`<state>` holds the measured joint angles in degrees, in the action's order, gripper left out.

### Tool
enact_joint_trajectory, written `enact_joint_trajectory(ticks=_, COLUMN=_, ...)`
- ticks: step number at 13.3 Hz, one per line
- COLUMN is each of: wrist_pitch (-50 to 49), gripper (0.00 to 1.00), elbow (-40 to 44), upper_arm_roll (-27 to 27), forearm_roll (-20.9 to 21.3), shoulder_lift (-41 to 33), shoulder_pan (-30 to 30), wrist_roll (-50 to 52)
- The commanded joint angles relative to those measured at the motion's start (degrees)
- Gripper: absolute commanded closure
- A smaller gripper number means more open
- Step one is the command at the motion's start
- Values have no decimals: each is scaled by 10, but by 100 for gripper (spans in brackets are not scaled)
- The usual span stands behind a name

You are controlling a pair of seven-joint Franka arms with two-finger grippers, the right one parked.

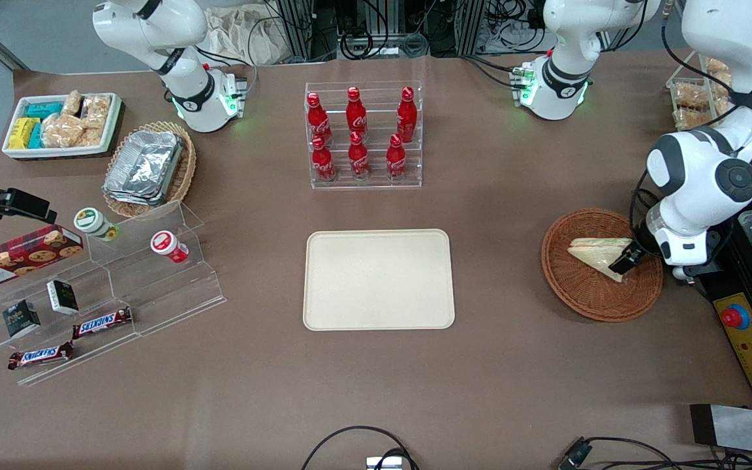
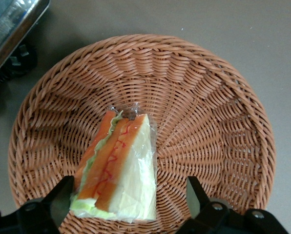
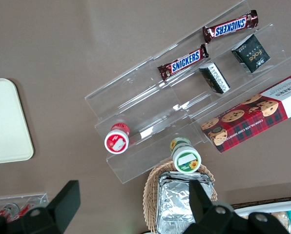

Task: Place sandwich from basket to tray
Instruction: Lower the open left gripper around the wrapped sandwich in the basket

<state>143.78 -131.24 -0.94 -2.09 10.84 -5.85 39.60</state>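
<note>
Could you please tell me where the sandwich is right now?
The sandwich lies in the round wicker basket at the working arm's end of the table, beside the tray; the open gripper straddles its wide end.

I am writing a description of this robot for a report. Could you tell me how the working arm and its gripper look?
The left arm has glossy white rounded shells with dark grey joint bands and a round grey cap at one joint. Black cables run along it, and its base glows green. The gripper, above the sandwich in the basket, has two black wedge-shaped fingers standing open.
</note>
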Motion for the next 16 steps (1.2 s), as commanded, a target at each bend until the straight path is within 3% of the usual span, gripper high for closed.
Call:
enact_joint_trajectory(ticks=1, wrist_pitch=31, gripper=0, elbow=-11, upper_arm_roll=-2, forearm_roll=-5, shoulder_lift=8, shoulder_pan=1, wrist_roll=11)
enact_joint_trajectory(ticks=7, wrist_pitch=41, gripper=0, elbow=-15, upper_arm_roll=-4, forearm_roll=-5, shoulder_lift=17, shoulder_pan=7, wrist_roll=21)
enact_joint_trajectory(ticks=9, wrist_pitch=45, gripper=20, elbow=-15, upper_arm_roll=-5, forearm_roll=-5, shoulder_lift=21, shoulder_pan=7, wrist_roll=28)
enact_joint_trajectory(ticks=11, wrist_pitch=45, gripper=53, elbow=-15, upper_arm_roll=-6, forearm_roll=-5, shoulder_lift=23, shoulder_pan=7, wrist_roll=29)
enact_joint_trajectory(ticks=13, wrist_pitch=44, gripper=78, elbow=-15, upper_arm_roll=-6, forearm_roll=-5, shoulder_lift=22, shoulder_pan=15, wrist_roll=28)
enact_joint_trajectory(ticks=14, wrist_pitch=44, gripper=87, elbow=-15, upper_arm_roll=-6, forearm_roll=-5, shoulder_lift=22, shoulder_pan=15, wrist_roll=28)
enact_joint_trajectory(ticks=16, wrist_pitch=43, gripper=89, elbow=-15, upper_arm_roll=-6, forearm_roll=-3, shoulder_lift=22, shoulder_pan=15, wrist_roll=25)
